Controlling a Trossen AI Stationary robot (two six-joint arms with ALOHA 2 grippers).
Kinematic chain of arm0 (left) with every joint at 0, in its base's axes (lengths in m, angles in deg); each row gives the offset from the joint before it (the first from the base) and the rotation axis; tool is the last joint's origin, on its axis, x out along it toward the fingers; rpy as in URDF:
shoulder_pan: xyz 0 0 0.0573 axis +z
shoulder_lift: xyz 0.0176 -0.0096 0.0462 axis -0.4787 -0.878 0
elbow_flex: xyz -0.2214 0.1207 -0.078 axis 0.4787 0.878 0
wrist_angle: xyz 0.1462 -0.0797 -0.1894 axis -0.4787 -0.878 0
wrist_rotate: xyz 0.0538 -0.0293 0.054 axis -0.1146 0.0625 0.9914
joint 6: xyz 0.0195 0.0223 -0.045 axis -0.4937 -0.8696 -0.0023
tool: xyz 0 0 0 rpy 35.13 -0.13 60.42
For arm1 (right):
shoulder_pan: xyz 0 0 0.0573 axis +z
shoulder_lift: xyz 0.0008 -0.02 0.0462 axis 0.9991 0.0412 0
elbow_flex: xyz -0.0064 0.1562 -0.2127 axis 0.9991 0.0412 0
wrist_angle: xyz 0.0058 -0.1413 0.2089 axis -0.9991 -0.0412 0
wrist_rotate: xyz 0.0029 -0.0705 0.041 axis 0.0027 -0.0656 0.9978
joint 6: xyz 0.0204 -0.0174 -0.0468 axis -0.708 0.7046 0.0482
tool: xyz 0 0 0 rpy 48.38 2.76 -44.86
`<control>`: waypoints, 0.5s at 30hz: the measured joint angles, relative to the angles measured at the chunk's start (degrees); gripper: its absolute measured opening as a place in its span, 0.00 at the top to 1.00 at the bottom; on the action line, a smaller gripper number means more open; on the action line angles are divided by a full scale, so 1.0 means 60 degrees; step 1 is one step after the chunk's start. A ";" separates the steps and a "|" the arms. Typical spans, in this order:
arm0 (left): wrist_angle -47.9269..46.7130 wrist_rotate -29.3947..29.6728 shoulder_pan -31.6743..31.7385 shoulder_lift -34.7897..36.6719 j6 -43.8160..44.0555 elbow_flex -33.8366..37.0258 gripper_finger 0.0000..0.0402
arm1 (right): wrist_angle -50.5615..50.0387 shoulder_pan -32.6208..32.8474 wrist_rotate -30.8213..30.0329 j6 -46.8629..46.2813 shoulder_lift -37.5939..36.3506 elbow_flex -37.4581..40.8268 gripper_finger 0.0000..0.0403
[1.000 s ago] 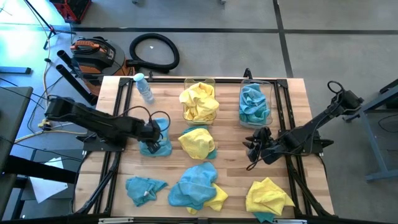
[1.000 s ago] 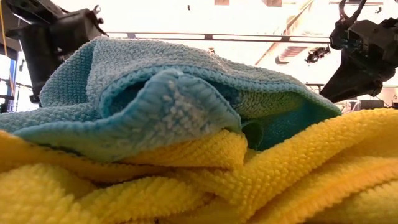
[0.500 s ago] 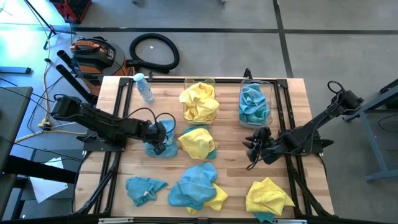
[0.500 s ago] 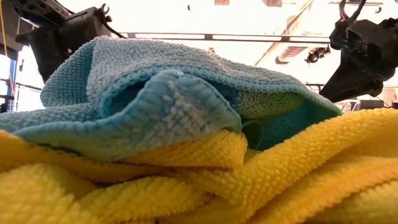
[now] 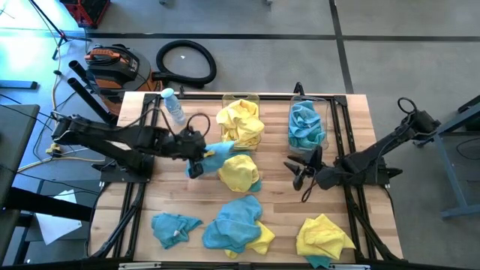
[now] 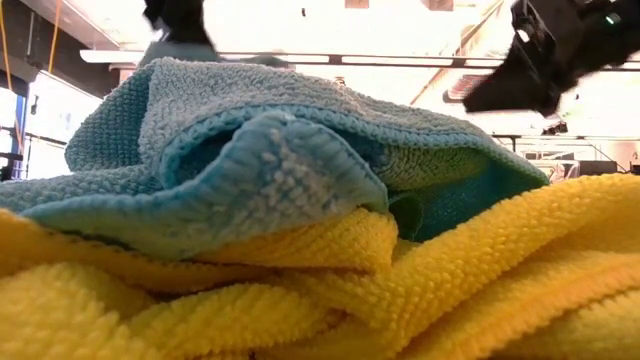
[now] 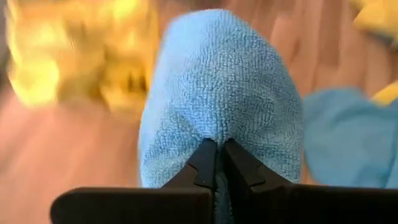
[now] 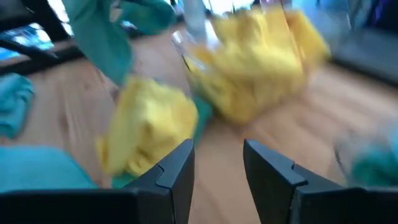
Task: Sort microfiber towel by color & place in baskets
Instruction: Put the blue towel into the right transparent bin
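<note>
High view: the left hand (image 5: pixel 196 152), pinching a blue towel (image 5: pixel 219 150), sits centre-left, just below the yellow-filled basket (image 5: pixel 241 98). The right hand (image 5: pixel 298 171), centre-right, is empty.

Left wrist view: fingers (image 7: pixel 202 167) pressed together on blue cloth.

Right wrist view: fingers (image 8: pixel 176 169) spread.

In the low view, a teal towel (image 6: pixel 270 160) and yellow towel (image 6: pixel 330 290) fill the picture, hiding the desk and baskets.
</note>
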 joint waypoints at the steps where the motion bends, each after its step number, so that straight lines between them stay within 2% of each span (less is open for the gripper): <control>1: 0.0034 0.0078 0.0018 -0.0086 -0.0284 -0.0346 1.00 | 0.0645 -0.0135 0.0009 0.0771 0.0000 -0.0002 0.67; 4: 0.0096 0.0182 0.0146 -0.0636 -0.1029 -0.1307 1.00 | 0.2512 -0.0586 0.0427 0.3091 0.0000 -0.0004 0.65; 9: 0.0044 0.0044 0.0529 -0.2227 -0.2022 -0.2944 1.00 | 0.5217 -0.1387 0.2014 0.6300 0.0000 -0.0007 0.58; 12: -0.0019 -0.0420 0.0855 -0.3407 -0.2458 -0.3945 1.00 | 0.6204 -0.1806 0.2942 0.7495 0.0000 -0.0007 0.51; 15: -0.0322 -0.0852 0.1162 -0.4576 -0.2820 -0.4988 1.00 | 0.6484 -0.2187 0.3526 0.7934 0.0000 -0.0007 0.46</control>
